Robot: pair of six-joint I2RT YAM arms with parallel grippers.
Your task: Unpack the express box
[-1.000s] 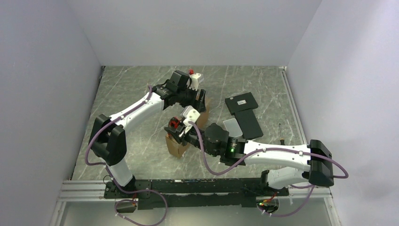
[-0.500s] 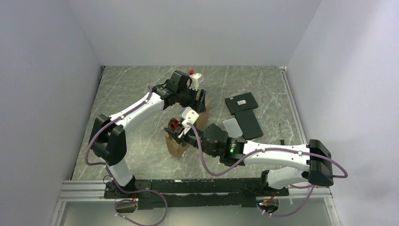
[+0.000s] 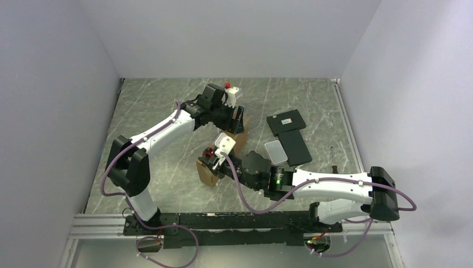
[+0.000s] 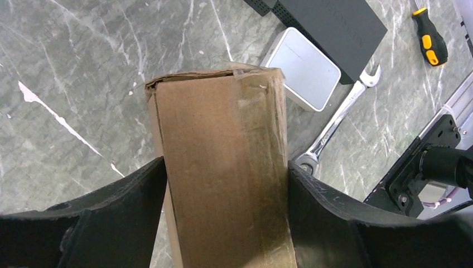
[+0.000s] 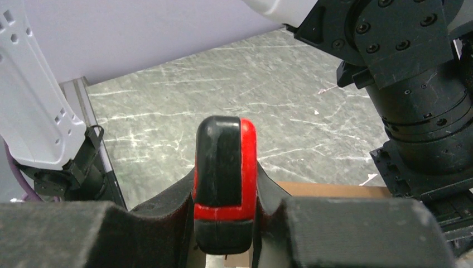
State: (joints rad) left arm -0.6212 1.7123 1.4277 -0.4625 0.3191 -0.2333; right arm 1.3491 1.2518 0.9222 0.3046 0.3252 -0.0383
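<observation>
The express box point(image 4: 217, 123) sits near the middle of the marbled table point(image 3: 150, 111), left of a black flat box point(image 3: 285, 121) whose white label is too small to read. The left gripper point(image 4: 223, 167) clamps the carton's taped end, one finger point(image 4: 122, 212) pressed against each side. The right gripper point(image 5: 225, 195) is closed on a red-and-black tool point(image 5: 225, 151), just above the cardboard edge.

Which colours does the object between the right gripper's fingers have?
The object is black and red; the right wrist view shows it best.
</observation>
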